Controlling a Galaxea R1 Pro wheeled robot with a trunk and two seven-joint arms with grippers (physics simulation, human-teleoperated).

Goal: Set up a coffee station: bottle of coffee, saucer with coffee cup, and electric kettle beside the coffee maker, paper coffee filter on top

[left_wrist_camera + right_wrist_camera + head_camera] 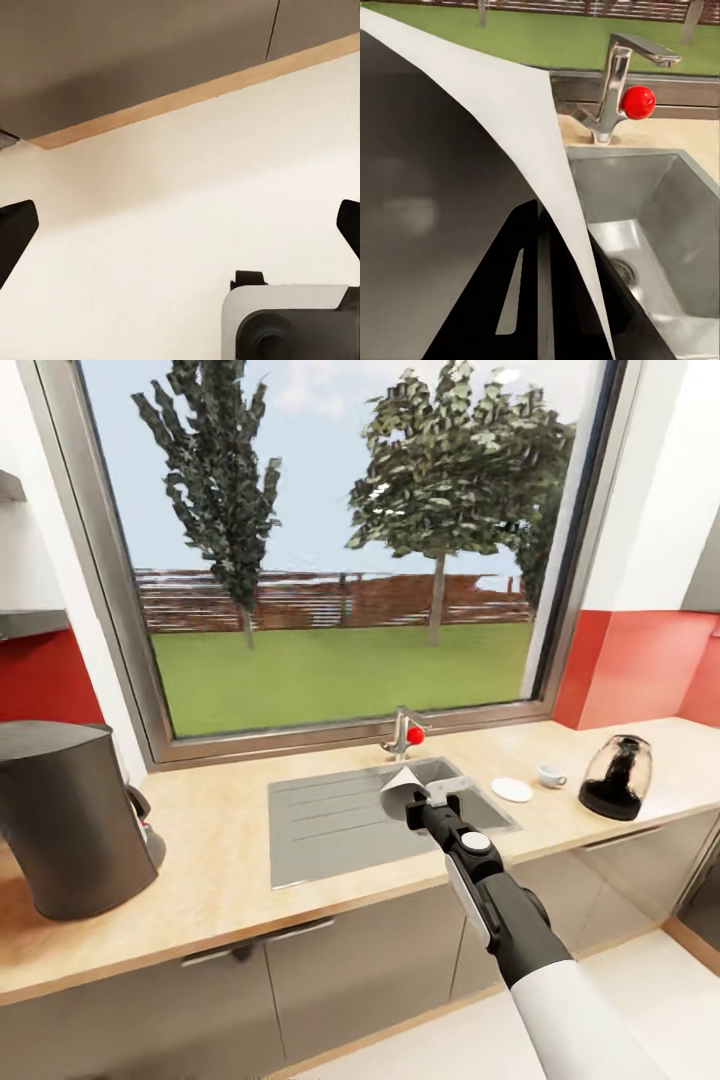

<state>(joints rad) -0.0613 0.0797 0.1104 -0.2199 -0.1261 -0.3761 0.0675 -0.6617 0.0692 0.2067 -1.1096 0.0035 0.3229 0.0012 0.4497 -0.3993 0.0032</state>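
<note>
Right gripper [412, 796] clamped on a paper coffee filter [402, 780]; in the right wrist view the white cone [521, 142] spreads up from between the dark fingers [514, 281]. The arm reaches out over the sink [330, 825], so the filter hangs above the basin, near the faucet [403, 732] with its red knob, well apart from anything it should land on

Left gripper [180, 232]: fingertips [15, 232] stand wide apart at the two edges of the left wrist view, nothing between them; pale floor and a cabinet base beyond

Outward along the countertop [220, 860]:
- saucer [512, 789] just right of the sink, bare
- coffee cup [551, 775] beside the saucer, close but not on it
- a clear domed vessel with a dark base [616, 777] farther right; the electric kettle
- coffee maker [68, 818], dark and tall, at the far left end, well apart from the rest

Progress, as judged:
- filter picked up, not yet placed on the maker
- cup not on saucer
- kettle far from the maker, needs moving
- bottle of coffee not seen on the counter, so presumably not fetched
- saucer sits near the domed vessel; not yet beside the maker

Early stage: one item in hand, nothing finished
</note>
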